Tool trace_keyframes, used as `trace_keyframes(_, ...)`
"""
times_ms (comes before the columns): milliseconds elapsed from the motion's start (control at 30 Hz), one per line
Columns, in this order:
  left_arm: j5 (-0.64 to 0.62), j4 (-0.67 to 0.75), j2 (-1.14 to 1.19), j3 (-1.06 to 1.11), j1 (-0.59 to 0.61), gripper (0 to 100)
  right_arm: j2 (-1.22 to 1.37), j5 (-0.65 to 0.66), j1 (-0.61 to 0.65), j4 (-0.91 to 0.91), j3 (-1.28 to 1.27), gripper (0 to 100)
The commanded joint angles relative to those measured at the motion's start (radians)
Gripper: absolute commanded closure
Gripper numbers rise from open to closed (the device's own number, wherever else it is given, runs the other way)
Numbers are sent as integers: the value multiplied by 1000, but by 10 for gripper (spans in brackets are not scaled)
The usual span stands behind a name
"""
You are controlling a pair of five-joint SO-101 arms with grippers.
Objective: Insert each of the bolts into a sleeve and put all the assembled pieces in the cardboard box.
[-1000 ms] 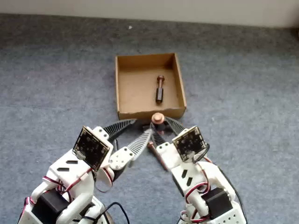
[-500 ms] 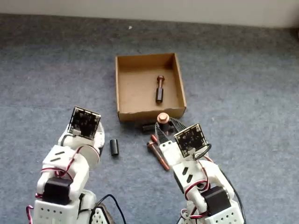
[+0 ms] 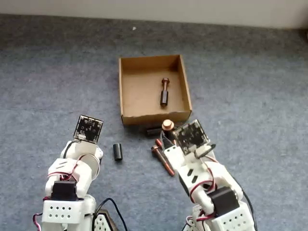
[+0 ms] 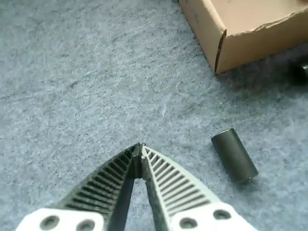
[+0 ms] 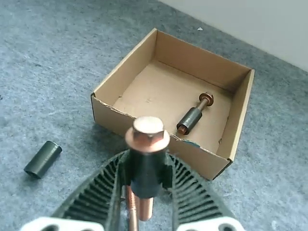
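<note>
My right gripper (image 5: pixel 146 163) is shut on a dark sleeve (image 5: pixel 146 172) with a copper bolt (image 5: pixel 147 134) standing in it, head up. It hangs just in front of the cardboard box (image 5: pixel 111 111). In the high view this bolt head (image 3: pixel 167 125) sits by the box's (image 3: pixel 126 86) front wall. An assembled bolt and sleeve (image 3: pixel 164 92) lies inside the box. My left gripper (image 4: pixel 141 150) is shut and empty, low over the carpet, with a loose dark sleeve (image 4: pixel 234 154) lying apart from it.
On the carpet between the arms lie the loose sleeve (image 3: pixel 117 151), two loose copper bolts (image 3: pixel 163 161) and another dark sleeve (image 3: pixel 154 131) close to the box front. The left arm (image 3: pixel 77 161) stands back at the left. Grey carpet surrounds the box.
The left arm has drawn back from the box front to the left, uncovering the loose sleeve. The right gripper has stayed at the box front, still holding the bolt and sleeve.
</note>
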State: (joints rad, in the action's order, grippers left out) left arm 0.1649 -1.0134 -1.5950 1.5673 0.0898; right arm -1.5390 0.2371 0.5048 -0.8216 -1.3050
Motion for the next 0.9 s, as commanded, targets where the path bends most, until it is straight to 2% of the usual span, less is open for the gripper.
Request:
trace_keyframes(0,20,2,-5,1,4,994,249,5,-10,1,216,993)
trace_keyframes(233,20,26,-5,16,5,994,676,9,-10,4,526,993)
trace_keyframes(667,20,25,-5,18,8,994,1271,6,-10,5,1040,993)
trace_keyframes(867,20,25,-5,18,8,994,1472,5,-10,148,1158,993)
